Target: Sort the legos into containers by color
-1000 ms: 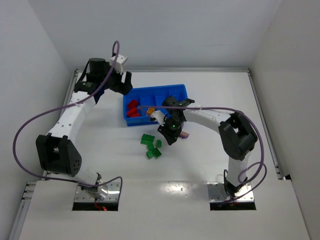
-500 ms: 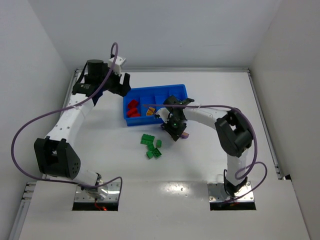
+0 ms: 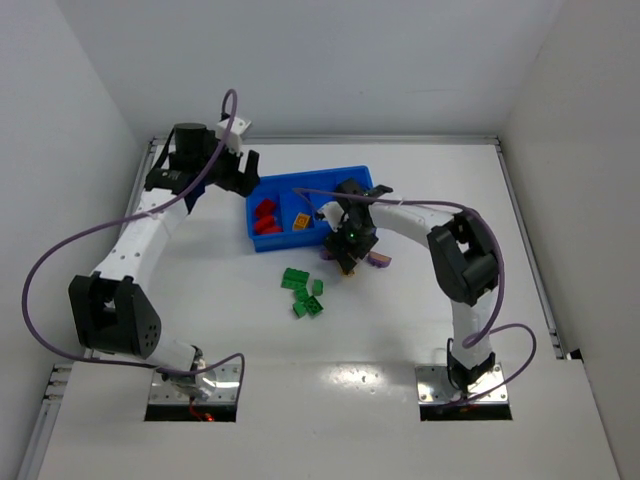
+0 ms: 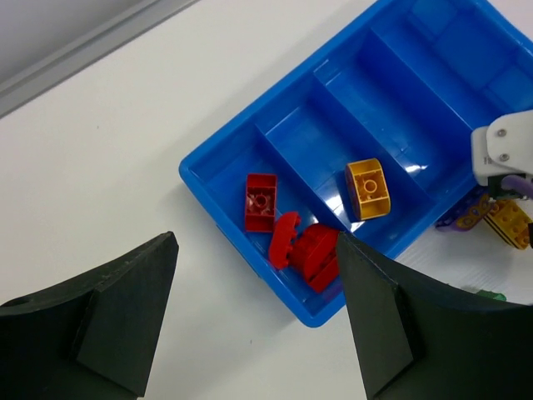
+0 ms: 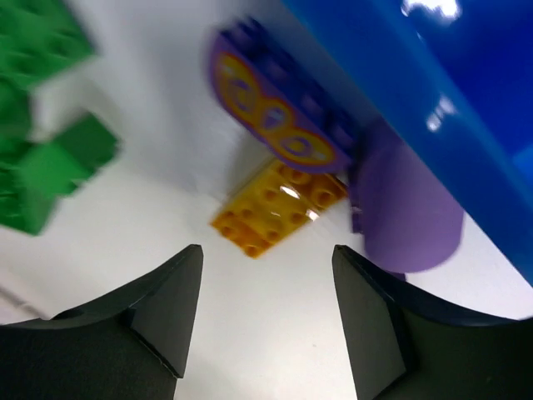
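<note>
Released: left claw [image 4: 256,242] and right claw [image 5: 266,250]; right wrist reveals loose yellow lego [image 5: 275,208].

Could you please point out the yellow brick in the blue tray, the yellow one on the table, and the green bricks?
Yellow brick in the tray [image 4: 368,188]: left wrist view, its top face.
Yellow brick on the table [image 5: 279,206]: right wrist view, its middle.
Green bricks [image 3: 299,292]: top view, pile's middle.

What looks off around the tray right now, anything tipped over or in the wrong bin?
Nothing mis-sorted: red bricks share one compartment, and one yellow brick sits in the next. Only oddity: a purple piece appears tipped up against the tray's outer wall, beside a loose yellow brick.
</note>
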`<state>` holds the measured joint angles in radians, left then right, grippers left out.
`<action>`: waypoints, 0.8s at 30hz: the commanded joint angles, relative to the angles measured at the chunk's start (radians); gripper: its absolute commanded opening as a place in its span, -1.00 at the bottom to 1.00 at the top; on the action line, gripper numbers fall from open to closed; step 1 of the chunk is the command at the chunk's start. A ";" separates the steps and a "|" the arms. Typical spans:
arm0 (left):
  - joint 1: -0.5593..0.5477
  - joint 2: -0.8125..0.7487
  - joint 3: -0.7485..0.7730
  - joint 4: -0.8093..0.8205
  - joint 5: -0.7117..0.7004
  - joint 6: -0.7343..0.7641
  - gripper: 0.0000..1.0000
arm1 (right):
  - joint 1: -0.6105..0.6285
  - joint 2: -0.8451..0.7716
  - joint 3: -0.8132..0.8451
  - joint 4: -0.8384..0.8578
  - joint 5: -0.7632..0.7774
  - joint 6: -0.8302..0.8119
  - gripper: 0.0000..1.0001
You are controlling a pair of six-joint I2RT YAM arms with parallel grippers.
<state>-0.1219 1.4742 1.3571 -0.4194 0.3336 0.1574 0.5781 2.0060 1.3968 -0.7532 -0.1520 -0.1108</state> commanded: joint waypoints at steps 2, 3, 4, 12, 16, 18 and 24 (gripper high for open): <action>0.013 -0.035 -0.027 0.022 0.002 0.013 0.67 | 0.014 -0.012 0.082 -0.037 -0.176 0.013 0.30; 0.013 -0.035 -0.036 0.022 0.002 0.013 0.67 | 0.023 -0.012 0.082 -0.037 -0.187 0.013 0.36; 0.013 -0.035 -0.036 0.022 0.002 0.013 0.67 | 0.023 -0.012 0.082 -0.037 -0.187 0.032 0.36; 0.013 -0.045 -0.046 0.022 -0.007 0.013 0.67 | 0.064 -0.039 0.056 0.043 0.049 0.292 0.34; 0.013 -0.054 -0.046 0.022 -0.007 0.013 0.67 | 0.094 -0.087 0.016 0.084 0.181 0.442 0.30; 0.013 -0.054 -0.046 0.022 -0.007 0.013 0.67 | 0.106 -0.087 0.004 0.094 0.241 0.474 0.30; 0.013 -0.054 -0.046 0.022 -0.016 0.013 0.67 | 0.115 -0.075 -0.007 0.130 0.322 0.557 0.28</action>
<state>-0.1219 1.4612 1.3087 -0.4198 0.3248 0.1680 0.6930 1.9770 1.4006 -0.6777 0.0814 0.3561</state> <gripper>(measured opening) 0.833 0.642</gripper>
